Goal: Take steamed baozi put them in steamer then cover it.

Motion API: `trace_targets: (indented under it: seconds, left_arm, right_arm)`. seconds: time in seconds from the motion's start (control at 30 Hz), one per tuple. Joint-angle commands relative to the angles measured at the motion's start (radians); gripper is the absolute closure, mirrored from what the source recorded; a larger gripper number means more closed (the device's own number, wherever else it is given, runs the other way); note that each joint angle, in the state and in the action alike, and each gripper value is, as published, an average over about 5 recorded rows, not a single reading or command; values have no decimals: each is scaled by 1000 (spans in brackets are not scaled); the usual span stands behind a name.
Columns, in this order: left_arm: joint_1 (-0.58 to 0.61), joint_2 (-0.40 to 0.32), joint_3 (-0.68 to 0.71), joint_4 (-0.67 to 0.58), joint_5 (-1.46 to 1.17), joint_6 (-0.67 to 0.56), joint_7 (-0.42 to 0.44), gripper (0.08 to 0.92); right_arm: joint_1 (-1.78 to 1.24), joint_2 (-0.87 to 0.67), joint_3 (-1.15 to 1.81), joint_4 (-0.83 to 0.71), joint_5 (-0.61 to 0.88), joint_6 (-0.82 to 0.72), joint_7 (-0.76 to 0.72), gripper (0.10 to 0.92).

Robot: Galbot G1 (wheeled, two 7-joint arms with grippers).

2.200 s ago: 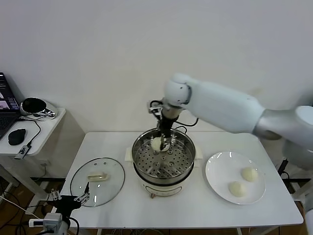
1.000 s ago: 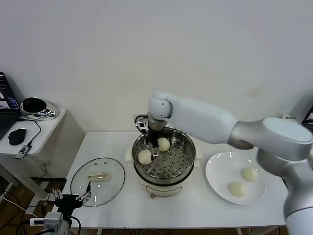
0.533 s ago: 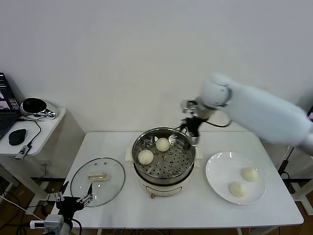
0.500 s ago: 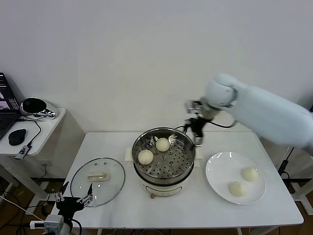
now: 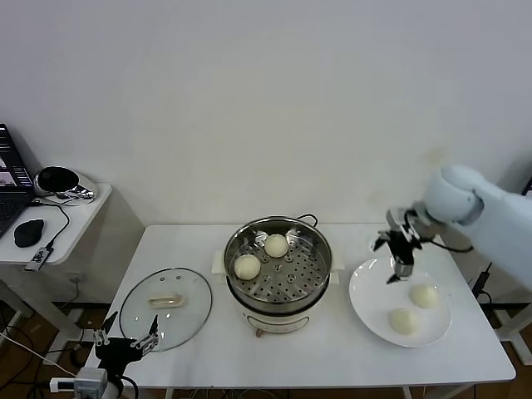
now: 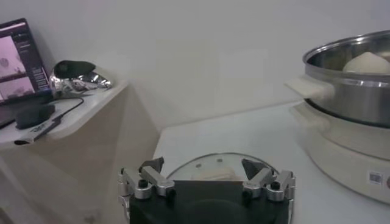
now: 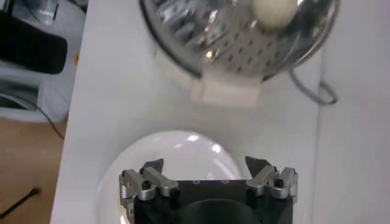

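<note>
The steamer [image 5: 278, 283] stands mid-table with two steamed baozi [image 5: 276, 245] [image 5: 247, 266] on its perforated tray. Two more baozi [image 5: 424, 296] [image 5: 402, 320] lie on the white plate [image 5: 374, 291] at the right. My right gripper [image 5: 396, 268] hangs open and empty over the plate's far part, beyond those buns; its wrist view shows the gripper [image 7: 204, 165] above the plate [image 7: 183, 152], with the steamer [image 7: 231, 42] beyond. The cover [image 5: 165, 309] lies flat on the table at the left. My left gripper [image 5: 125, 345] waits open just off its front edge, also seen as gripper [image 6: 203, 167] before the cover [image 6: 213, 171].
A side table [image 5: 75, 212] at the far left carries a laptop, a mouse [image 5: 29, 231] and a dark round object [image 5: 56, 179]. A cord [image 5: 307, 218] curls behind the steamer. The white wall stands close behind the table.
My right arm has swung from the steamer's far-right rim rightward and down to above the plate, still open and empty. The left arm has stayed put.
</note>
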Motion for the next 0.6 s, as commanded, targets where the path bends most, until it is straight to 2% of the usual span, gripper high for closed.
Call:
trace_targets:
  seconds: [0.03, 0.6]
  left_arm:
    - [8, 0, 1, -3, 2, 2, 1, 177]
    - [9, -7, -3, 21, 10, 3, 0, 177]
  right_arm:
    - [-243, -59, 153, 4, -119, 34, -2, 203]
    - [-400, 0, 243, -86, -219, 66, 19, 203]
